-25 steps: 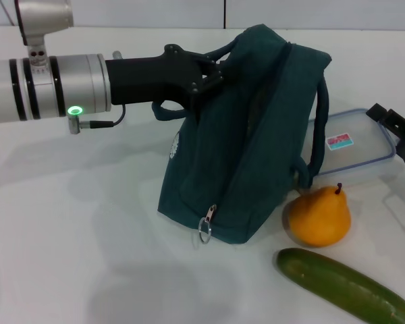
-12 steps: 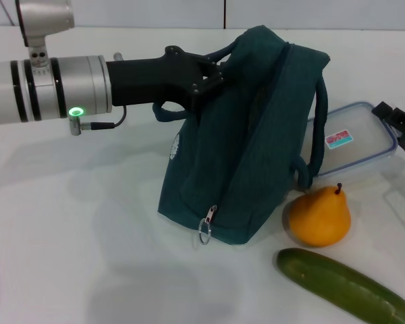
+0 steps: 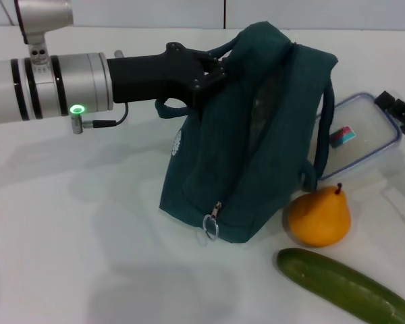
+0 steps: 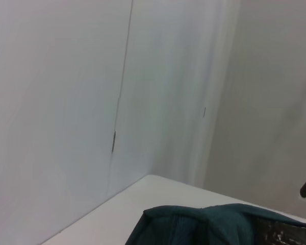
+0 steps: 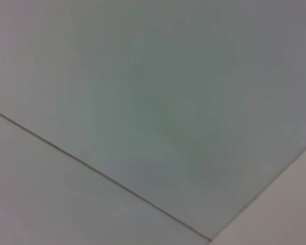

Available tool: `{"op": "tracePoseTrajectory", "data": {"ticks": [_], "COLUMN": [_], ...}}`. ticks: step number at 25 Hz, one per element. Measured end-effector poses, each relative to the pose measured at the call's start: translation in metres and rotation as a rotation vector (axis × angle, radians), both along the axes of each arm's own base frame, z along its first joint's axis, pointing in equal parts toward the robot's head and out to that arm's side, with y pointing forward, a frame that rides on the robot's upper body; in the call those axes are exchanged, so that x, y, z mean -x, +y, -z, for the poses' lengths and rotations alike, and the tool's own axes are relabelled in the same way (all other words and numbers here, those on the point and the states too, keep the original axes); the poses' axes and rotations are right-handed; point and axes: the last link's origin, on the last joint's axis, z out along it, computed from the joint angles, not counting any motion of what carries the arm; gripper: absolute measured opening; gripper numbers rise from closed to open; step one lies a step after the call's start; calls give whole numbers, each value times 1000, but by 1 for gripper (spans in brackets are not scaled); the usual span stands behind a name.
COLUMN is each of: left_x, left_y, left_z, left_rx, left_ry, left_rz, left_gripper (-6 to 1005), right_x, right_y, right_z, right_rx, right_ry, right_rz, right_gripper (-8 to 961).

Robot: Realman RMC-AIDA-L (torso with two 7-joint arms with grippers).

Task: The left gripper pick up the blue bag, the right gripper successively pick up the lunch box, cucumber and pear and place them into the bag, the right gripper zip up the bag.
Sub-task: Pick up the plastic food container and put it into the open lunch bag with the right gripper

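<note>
White table (image 3: 67,229), bare surface under everything; a pale wall with a seam behind it.

Left arm (image 3: 47,84): silver-white cylinder with black bands, green light lit, reaching in across the upper part of the head view.

Blue bag (image 3: 250,148): dark teal fabric, largest object, standing near the table's centre and held up by its top. Its base rests on the table and the body leans. The zipper runs down the facing side to a silver ring pull (image 3: 210,229) at the lower front corner. One loop handle hangs down the bag's right side. In the left wrist view only the bag's top edge (image 4: 204,224) shows, against the wall.

Left gripper (image 3: 206,71): black claw clamped on the bag's upper left edge, at the near handle; fingers closed on fabric.

Cucumber (image 3: 344,287): long, dark green, lying on the table at the lower right, in front of the pear, close to it but apart.

Lunch box (image 3: 361,135): clear with a blue rim and a red and blue sticker, tilted, to the right of the bag and partly hidden behind the hanging handle.

Pear (image 3: 318,216): orange-yellow, dark stem up, on the table just beside the bag's lower right corner, in front of the lunch box.

Right gripper (image 3: 401,115): black claw at the right edge, at the lunch box's far right end; its grip I cannot tell. Right wrist view shows wall and a corner of the table.
</note>
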Motion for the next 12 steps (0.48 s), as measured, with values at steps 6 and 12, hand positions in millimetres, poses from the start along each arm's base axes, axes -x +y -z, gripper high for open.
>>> {"op": "tracePoseTrajectory", "data": {"ticks": [6, 12], "left_x": [-1, -1], "left_y": [0, 1], "left_z": [1, 1], "left_rx": [4, 4], "left_ry": [-9, -10], "left_rz": [-3, -4], "left_gripper": [71, 71], "right_x": [1, 7], "right_y": [1, -1], "right_z": [-2, -6], "right_rx": [-31, -78], "right_ry": [-23, -58], "right_rz": [-16, -85], "right_gripper": [208, 199]}}
